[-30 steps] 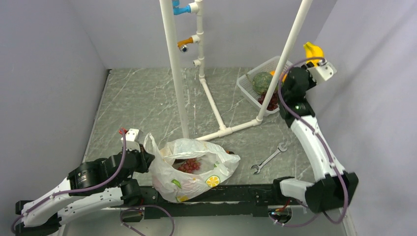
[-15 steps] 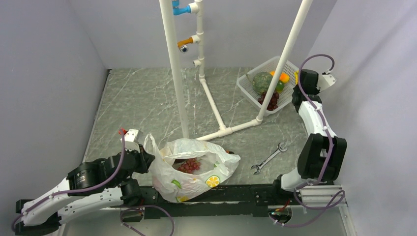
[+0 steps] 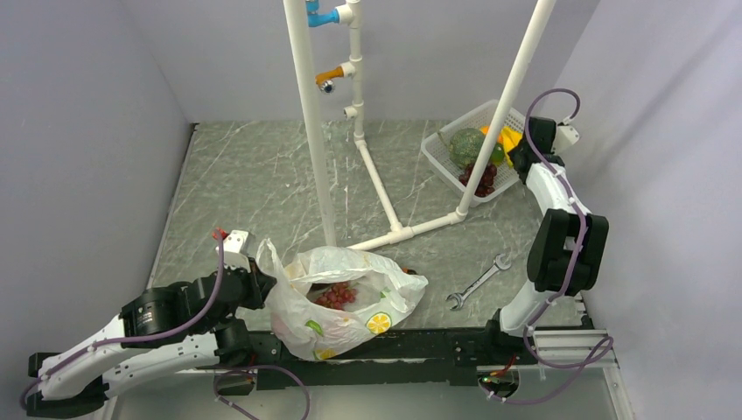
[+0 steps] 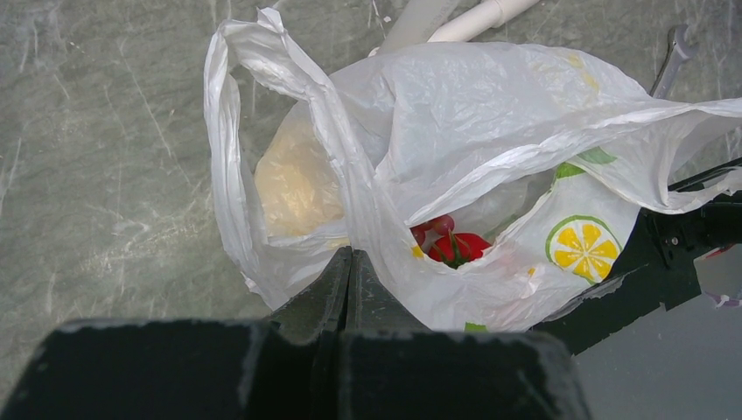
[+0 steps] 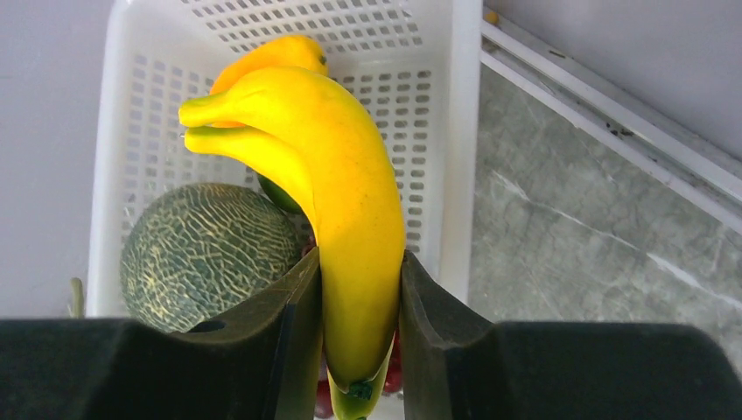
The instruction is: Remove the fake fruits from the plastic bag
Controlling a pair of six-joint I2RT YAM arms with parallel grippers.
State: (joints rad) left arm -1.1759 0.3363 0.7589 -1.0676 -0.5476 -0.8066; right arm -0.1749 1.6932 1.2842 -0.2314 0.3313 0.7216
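Where the grey, marble-veined surface point(image 3: 254, 184) meets the near edge, the plastic bag point(image 3: 350, 306) stands upright. Its film is thin, crinkled, translucent white and printed with lemon slices, and its mouth gapes upward. A white frame of round plastic pipe point(image 3: 306, 114) stands behind it. At the far right corner sits a white basket point(image 5: 420, 87) of perforated plastic. It holds a round green melon point(image 5: 210, 254) with a netted skin and an orange fruit point(image 5: 271, 57).

The banana point(image 5: 350, 219) is glossy, smooth and yellow, a curved double finger. The right jaws are closed narrowly on its lower part, above the basket. Its long axis runs straight out from the jaws, the green-tipped end between them and the pointed ends bending left over the melon.

The left jaws are pressed flat together at the bag's near rim, pinching a fold of film beside one loop handle. Inside the bag lie a knobbly light red grape bunch point(image 3: 337, 295) and a shiny red fruit point(image 4: 459, 248), just beyond those jaws. A steel wrench point(image 3: 477, 282) lies to the bag's right.
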